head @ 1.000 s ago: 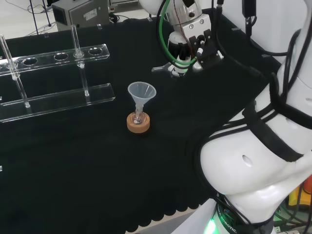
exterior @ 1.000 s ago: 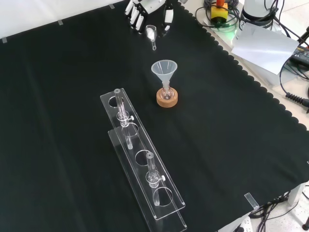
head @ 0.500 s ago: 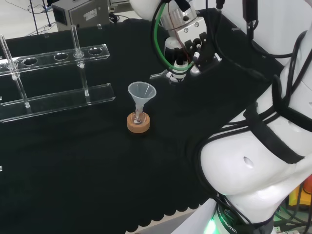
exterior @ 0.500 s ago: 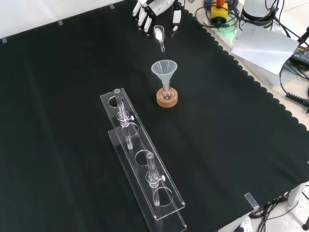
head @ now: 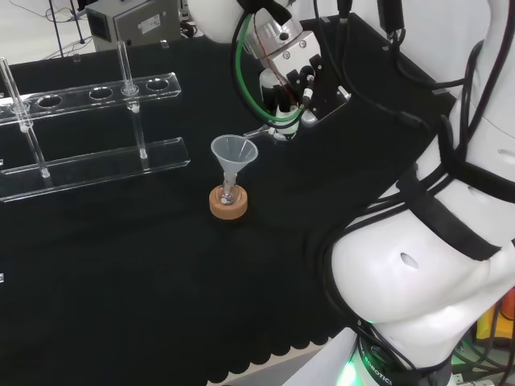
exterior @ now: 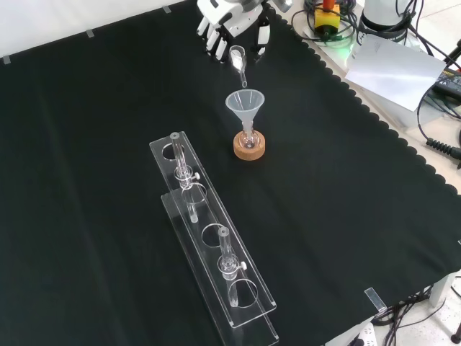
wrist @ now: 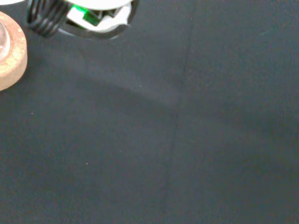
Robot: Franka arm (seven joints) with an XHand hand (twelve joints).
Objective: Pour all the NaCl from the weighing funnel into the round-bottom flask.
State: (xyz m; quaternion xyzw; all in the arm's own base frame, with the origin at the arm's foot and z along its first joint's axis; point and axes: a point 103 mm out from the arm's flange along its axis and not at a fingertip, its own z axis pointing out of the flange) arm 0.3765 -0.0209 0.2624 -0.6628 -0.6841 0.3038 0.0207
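Round-bottom flask [exterior: 249, 137] on its cork ring [exterior: 250, 147] is taken as the landmark — a clear funnel [exterior: 245, 105] is seated upright in its neck. Nearer the front camera, a clear rack [exterior: 212, 241] is laid on the black cloth [exterior: 86, 180]. Just beyond the funnel's rim, the weighing funnel [exterior: 238, 62] is pinched in the hand [exterior: 229, 16] — tilted, spout down toward the funnel's mouth.

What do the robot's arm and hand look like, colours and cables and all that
The arm is made of big rounded glossy white links with black bands and black cables strapped along them. Near the wrist, a loop of green cable runs beside black ones. The hand has white fingers with black parts.
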